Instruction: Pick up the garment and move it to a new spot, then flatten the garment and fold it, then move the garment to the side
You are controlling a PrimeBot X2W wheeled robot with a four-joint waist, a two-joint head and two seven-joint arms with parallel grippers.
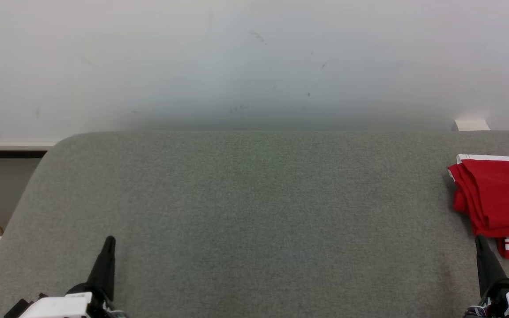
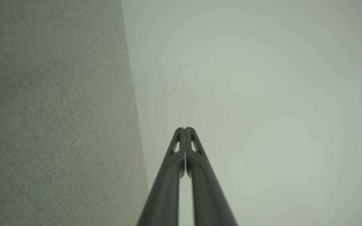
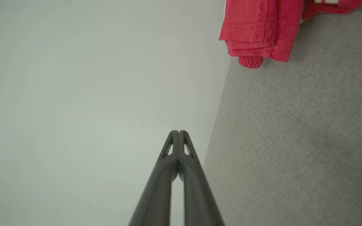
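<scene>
Red white-striped garment lies at the right edge of the grey fabric table, seemingly folded; both empty, closed jaws should avoid snagging it.

We are looking at soft, even, fairly bright light.
A faint shadow is gathering where the grey woven fabric tabletop meets the pale scuffed wall; the folded red cloth garment is casting a thin dark edge beside it, and both wrist views are appearing hazy, dimming toward the corners.
</scene>
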